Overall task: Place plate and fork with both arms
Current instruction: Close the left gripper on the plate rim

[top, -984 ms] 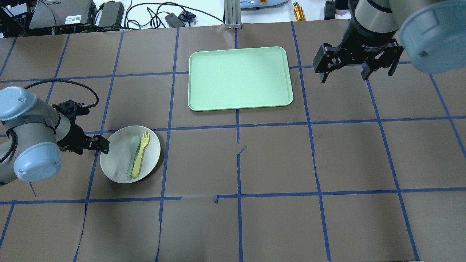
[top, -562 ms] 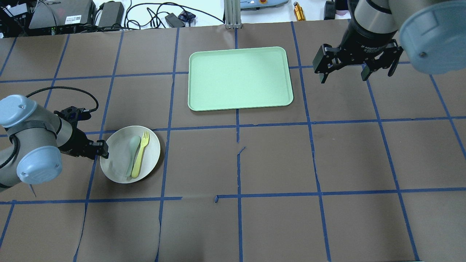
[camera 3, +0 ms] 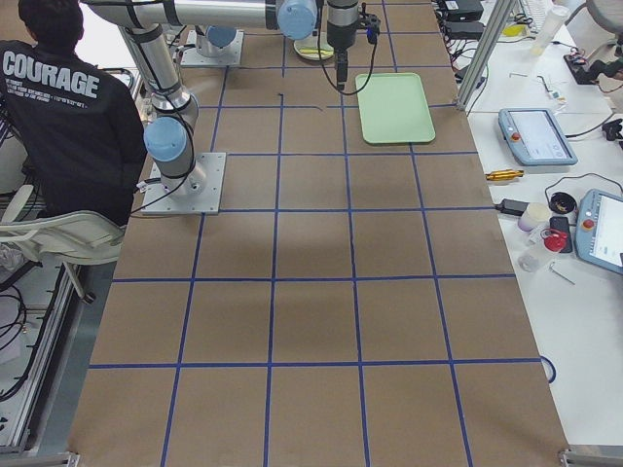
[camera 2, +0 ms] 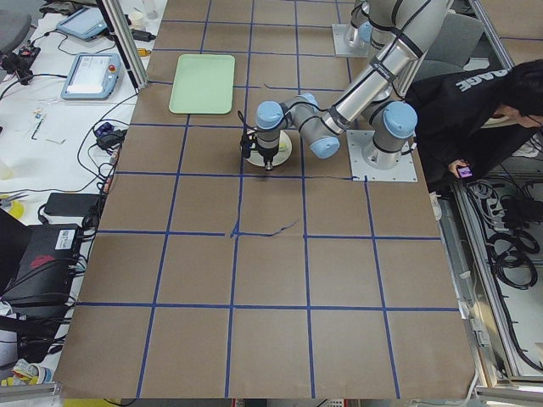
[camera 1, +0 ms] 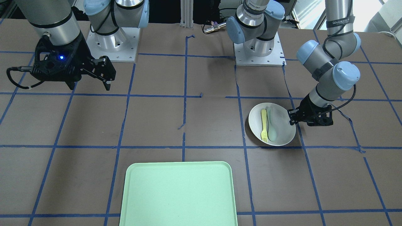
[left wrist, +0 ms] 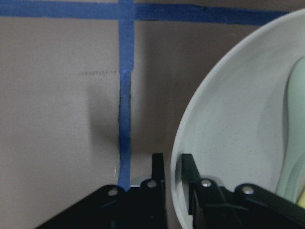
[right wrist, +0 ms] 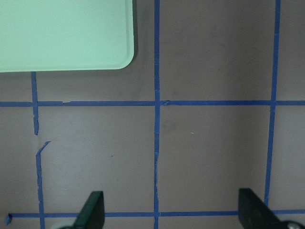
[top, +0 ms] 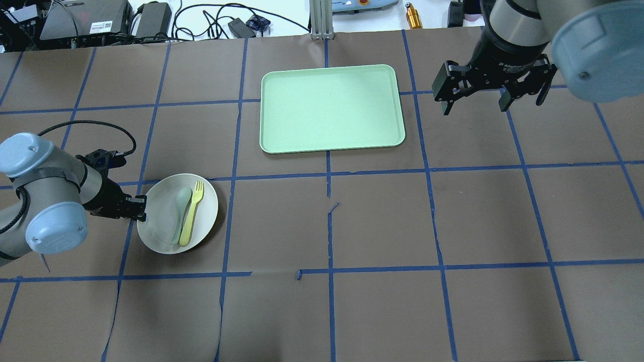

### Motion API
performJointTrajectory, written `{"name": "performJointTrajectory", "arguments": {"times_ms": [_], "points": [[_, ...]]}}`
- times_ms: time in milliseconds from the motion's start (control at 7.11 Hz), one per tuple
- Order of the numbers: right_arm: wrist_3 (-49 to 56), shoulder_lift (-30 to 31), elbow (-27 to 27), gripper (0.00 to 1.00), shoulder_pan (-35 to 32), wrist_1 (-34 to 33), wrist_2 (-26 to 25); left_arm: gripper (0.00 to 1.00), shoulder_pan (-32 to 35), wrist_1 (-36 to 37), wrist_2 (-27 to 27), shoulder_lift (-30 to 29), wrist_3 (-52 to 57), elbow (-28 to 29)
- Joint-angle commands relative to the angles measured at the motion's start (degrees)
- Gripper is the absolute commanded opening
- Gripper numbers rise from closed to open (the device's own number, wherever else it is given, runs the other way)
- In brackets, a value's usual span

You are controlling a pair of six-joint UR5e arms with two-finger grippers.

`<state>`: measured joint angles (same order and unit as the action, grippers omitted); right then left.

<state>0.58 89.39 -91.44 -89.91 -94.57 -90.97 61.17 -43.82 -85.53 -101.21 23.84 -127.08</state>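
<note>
You see the left gripper (camera 1: 290, 117) at the plate's (camera 1: 284, 132) rim, fork (camera 1: 263, 124) and spoon (camera 1: 272, 125) lying side by side inside it.

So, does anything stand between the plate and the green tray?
Nothing visible does. Between the plate and the tray there is only bare table. The left claw grips the plate's rim, and the open right claw hangs on the tray's other side, off that path.

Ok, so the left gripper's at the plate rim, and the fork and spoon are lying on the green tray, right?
Not quite. The overhead view shows the fork and spoon lying side by side on the plate, not on the tray. The left gripper is indeed at the plate's rim.
</note>
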Motion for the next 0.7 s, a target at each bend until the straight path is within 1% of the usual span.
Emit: {"name": "performJointTrajectory", "arguments": {"times_ms": [0, 141, 281, 422, 562], "points": [[0.0, 0.1, 0.0, 1.00, 0.0, 0.0, 0.0, 0.00, 0.4, -0.9, 5.3, 0.8, -3.2, 2.6], [0.0, 0.0, 0.0, 1.00, 0.1, 0.0, 0.0, 0.00, 0.6, -6.1, 10.9, 1.4, -3.3, 5.4], [-0.1, 0.0, 0.2, 1.00, 0.1, -0.2, -0.2, 0.00, 1.1, -8.8, 16.7, 1.0, -3.3, 7.0], [-0.1, 0.0, 0.2, 1.00, 0.1, -0.2, -0.3, 0.00, 2.3, -10.0, 21.8, -0.4, -4.0, 9.2], [-0.1, 0.0, 0.2, 1.00, 0.1, -0.2, -0.3, 0.00, 9.1, -10.9, 21.9, -2.0, -9.8, 14.4]]}}
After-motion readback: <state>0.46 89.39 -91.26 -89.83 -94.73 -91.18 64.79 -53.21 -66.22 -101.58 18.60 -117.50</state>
